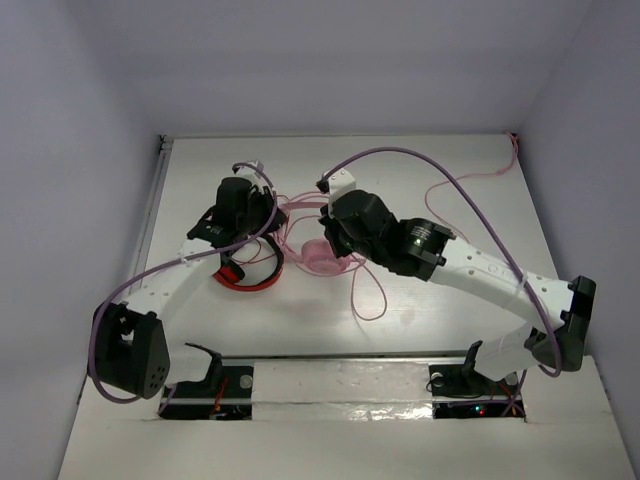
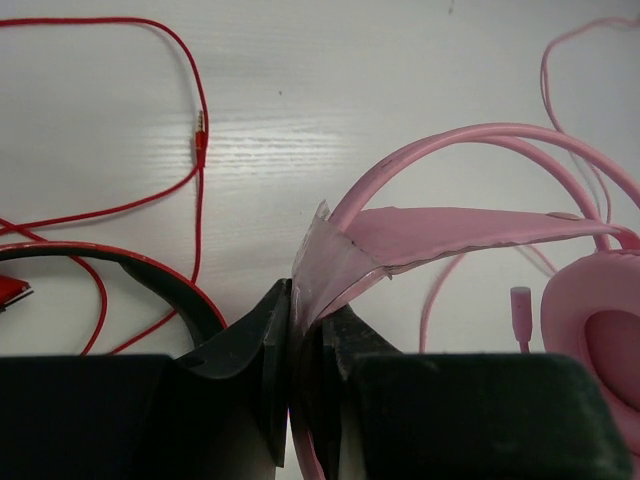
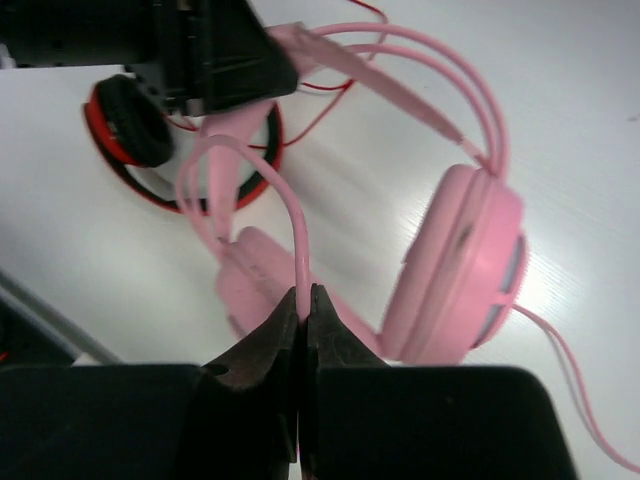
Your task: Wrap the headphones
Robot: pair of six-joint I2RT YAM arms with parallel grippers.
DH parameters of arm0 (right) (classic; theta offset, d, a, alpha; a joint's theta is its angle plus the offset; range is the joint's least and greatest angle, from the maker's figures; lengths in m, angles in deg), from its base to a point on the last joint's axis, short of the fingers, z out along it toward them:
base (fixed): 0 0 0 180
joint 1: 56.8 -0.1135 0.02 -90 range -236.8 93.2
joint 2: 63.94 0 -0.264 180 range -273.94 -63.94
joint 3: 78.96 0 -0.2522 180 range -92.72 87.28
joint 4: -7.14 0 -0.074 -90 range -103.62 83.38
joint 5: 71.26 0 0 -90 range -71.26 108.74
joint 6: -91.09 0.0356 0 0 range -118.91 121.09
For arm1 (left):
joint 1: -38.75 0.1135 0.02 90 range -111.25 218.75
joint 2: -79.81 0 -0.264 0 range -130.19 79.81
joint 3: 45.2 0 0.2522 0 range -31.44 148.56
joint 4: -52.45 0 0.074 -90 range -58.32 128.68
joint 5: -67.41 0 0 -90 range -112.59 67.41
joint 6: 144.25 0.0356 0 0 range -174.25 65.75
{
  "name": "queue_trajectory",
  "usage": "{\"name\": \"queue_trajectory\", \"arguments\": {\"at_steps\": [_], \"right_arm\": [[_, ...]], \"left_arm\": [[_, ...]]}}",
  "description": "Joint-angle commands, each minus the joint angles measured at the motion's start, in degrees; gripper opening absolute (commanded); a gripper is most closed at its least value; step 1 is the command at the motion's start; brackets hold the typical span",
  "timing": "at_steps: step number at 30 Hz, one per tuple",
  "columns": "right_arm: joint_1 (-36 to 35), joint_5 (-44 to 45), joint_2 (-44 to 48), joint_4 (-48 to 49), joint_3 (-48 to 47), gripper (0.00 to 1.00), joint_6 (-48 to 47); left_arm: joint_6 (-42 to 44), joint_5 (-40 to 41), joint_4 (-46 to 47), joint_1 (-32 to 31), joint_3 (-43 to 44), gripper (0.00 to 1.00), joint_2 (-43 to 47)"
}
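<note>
The pale pink headphones (image 1: 322, 256) lie mid-table between the two arms. My left gripper (image 2: 310, 300) is shut on the flat inner band (image 2: 440, 225) of their headband; one ear cup (image 2: 595, 330) shows at the right edge of the left wrist view. My right gripper (image 3: 303, 295) is shut on the thin pink cable (image 3: 288, 205), which arcs up from the jaws towards the left gripper's body (image 3: 215, 55). A pink ear cup (image 3: 460, 265) stands on edge to the right of the jaws. In the top view the left gripper (image 1: 262, 215) and right gripper (image 1: 330, 235) are a little apart over the headphones.
Red-and-black headphones (image 1: 245, 277) lie just left of the pink ones, with their red cable (image 2: 190, 100) looped on the table. Loose pink cable (image 1: 370, 300) loops toward the near edge and trails to the far right corner (image 1: 470, 185). Walls enclose the table.
</note>
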Motion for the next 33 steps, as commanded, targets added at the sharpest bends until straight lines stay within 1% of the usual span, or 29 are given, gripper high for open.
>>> {"name": "queue_trajectory", "arguments": {"at_steps": [1,5,8,12,13,15,16,18,19,21,22,25,28,31,32,33], "right_arm": [[0.37,7.68,3.48,-1.94,-1.62,0.01,-1.89],[1.59,12.35,4.54,-1.86,-1.01,0.02,-3.38],[2.82,15.16,5.15,-0.02,0.48,0.04,-3.91],[5.02,16.22,5.77,2.62,2.24,0.07,-4.35],[5.55,16.14,5.77,3.06,2.59,0.07,-4.44],[6.52,16.14,5.95,4.90,3.12,0.10,-4.53],[7.39,15.88,5.95,5.61,3.73,0.16,-4.61],[8.01,15.08,6.03,6.49,4.44,0.20,-4.26],[8.54,14.99,6.30,7.01,5.40,0.23,-3.48],[9.94,14.73,7.08,7.98,7.16,0.24,-2.60],[10.47,14.47,7.52,8.42,7.78,0.27,-1.64],[11.61,12.19,10.15,11.23,11.11,0.27,0.65],[13.19,7.97,12.53,15.79,15.41,0.27,2.41],[14.70,1.92,15.26,21.24,20.33,0.29,4.08],[15.39,-1.84,16.74,24.56,21.66,0.29,4.52],[15.40,-3.71,17.37,26.42,22.98,0.30,5.05]], "left_arm": [[2.63,-7.15,-1.20,-0.38,5.93,0.00,3.29],[4.74,-10.05,-4.73,-0.38,8.31,0.00,3.03],[7.12,-12.43,-7.28,-0.38,9.98,0.00,2.94],[10.10,-13.57,-11.05,-0.38,12.27,0.00,2.85],[11.24,-14.88,-11.15,-0.38,12.62,0.00,2.76],[11.60,-17.60,-10.28,-0.38,12.36,0.00,2.76],[11.17,-19.53,-9.67,-0.38,12.10,0.00,2.85],[10.38,-20.51,-8.00,-0.38,11.75,0.00,3.03],[9.50,-23.47,-6.42,0.66,11.40,0.00,3.20],[8.01,-26.56,-4.14,1.90,10.96,0.00,3.47],[7.39,-29.10,-3.17,2.51,10.78,0.00,3.55],[5.55,-32.10,-1.23,4.44,10.96,0.00,3.82],[3.88,-35.79,0.36,5.68,11.92,0.00,3.82],[1.95,-37.13,2.38,6.30,12.97,0.00,3.99],[1.50,-37.04,2.64,6.30,13.33,0.00,4.08],[0.80,-37.04,4.04,6.99,13.50,0.00,4.17]]}}
